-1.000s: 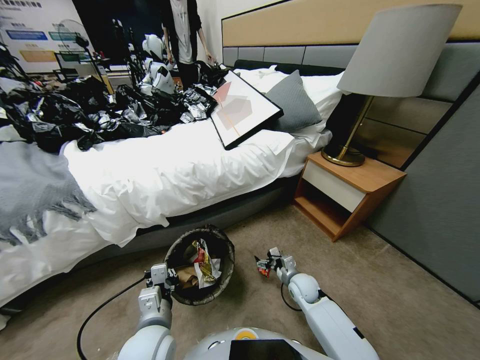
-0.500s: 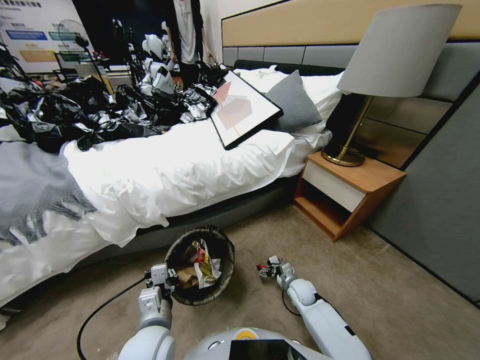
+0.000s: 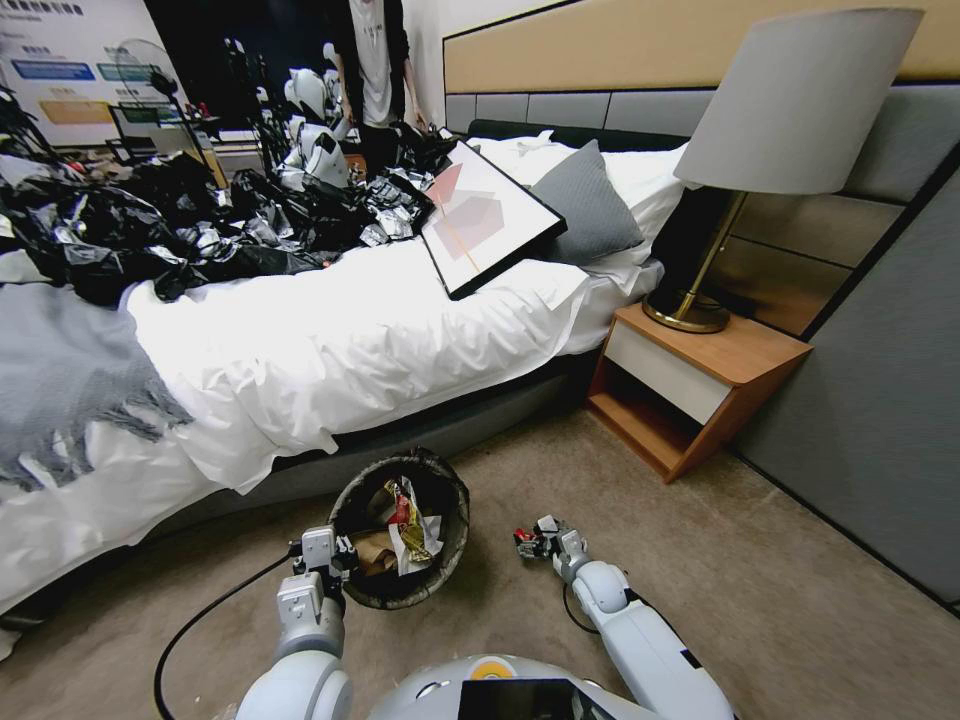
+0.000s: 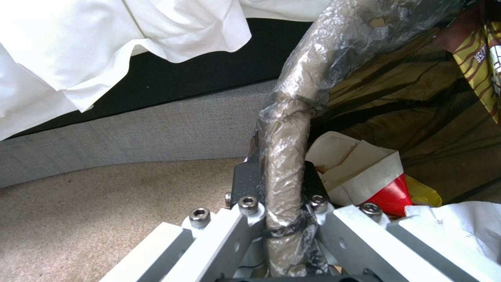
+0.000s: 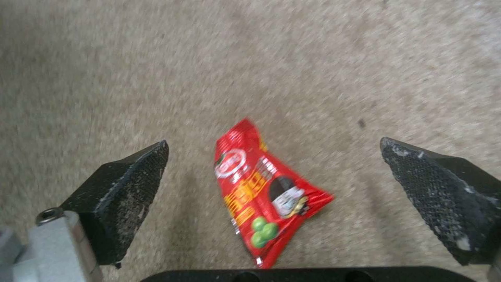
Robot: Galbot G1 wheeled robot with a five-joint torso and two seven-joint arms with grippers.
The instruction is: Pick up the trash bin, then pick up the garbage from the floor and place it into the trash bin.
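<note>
Litter on the carpet first: a red snack packet lies flat on the beige carpet, its long axis running from a narrow corner far from the right wrist camera to a wider end close under it. From the head camera the packet is a small red patch to the right of the trash bin, mostly covered by the gripper over it; its print is too blurred to read.

Above it the right gripper hangs with its black fingers spread wide, one to each side of the packet, neither touching it, nothing held. The right arm reaches forward and low from the shoulder, forearm slanting down toward the floor.

The left gripper is clamped on the bin's bag-wrapped rim, one finger outside and one inside. The bin stands by the bed, mouth tipped toward the robot, with a brown paper bag, a white sheet and yellow and red wrappers inside. Its left edge is hidden behind the left arm, which reaches forward to the rim.
</note>
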